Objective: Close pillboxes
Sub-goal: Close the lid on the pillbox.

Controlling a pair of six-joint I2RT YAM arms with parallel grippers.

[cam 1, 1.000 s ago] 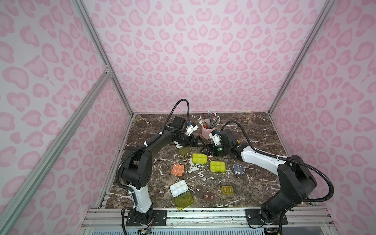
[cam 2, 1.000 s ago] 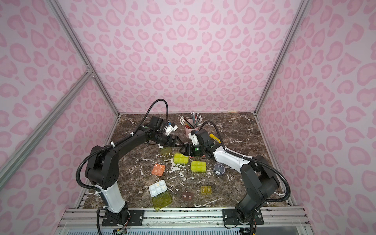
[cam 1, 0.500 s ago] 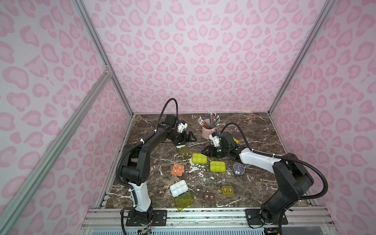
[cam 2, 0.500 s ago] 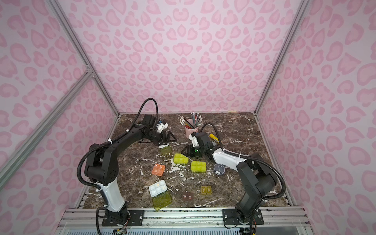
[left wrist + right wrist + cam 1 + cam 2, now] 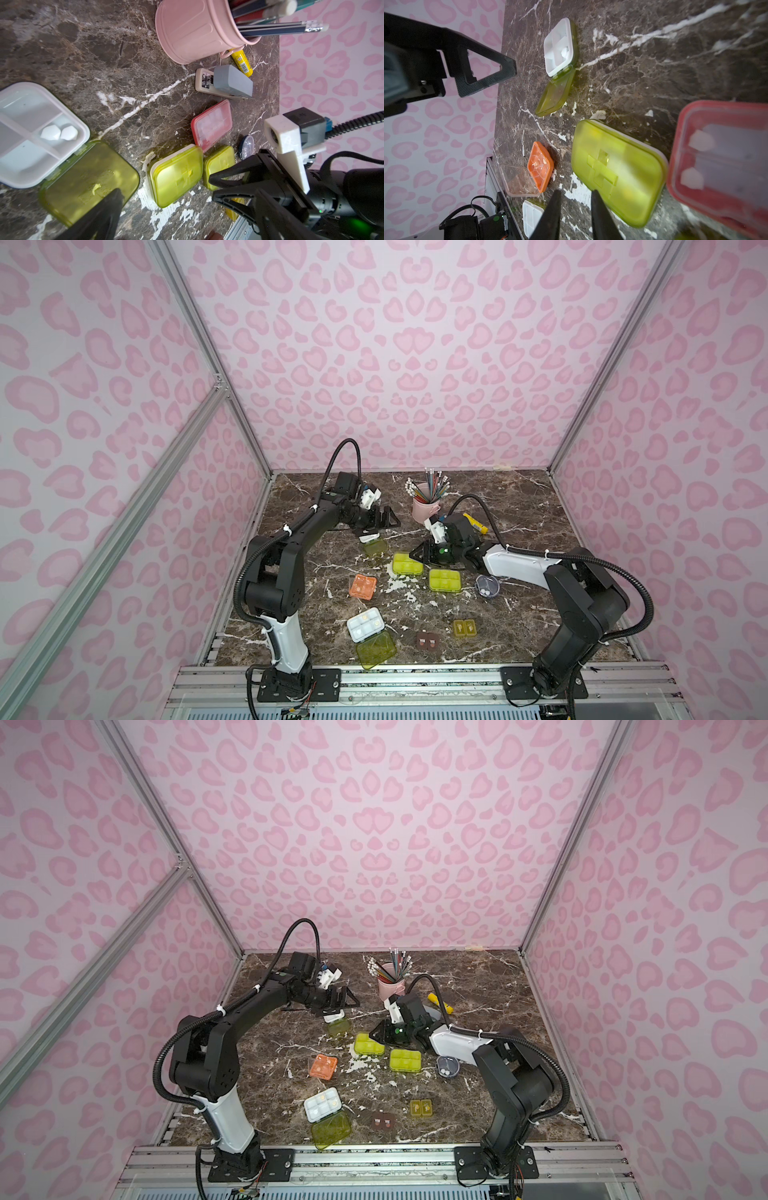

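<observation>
Orange pillbox (image 5: 363, 585), yellow-green lid (image 5: 407, 563), pink-blotched walls (image 5: 415, 364), brown white-veined marble table (image 5: 519, 497)

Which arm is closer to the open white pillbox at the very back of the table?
Left. The left arm has its jaws above that open pillbox; the right arm has its jaws farther off, beside a closed yellow-green pillbox.

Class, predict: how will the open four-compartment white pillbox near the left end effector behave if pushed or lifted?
Probably light: the thin plastic pillbox may slide on the marble. Its hinged lid lies flat open, so it likely flops when lifted. Two loose pills could spill if tilted.
</observation>
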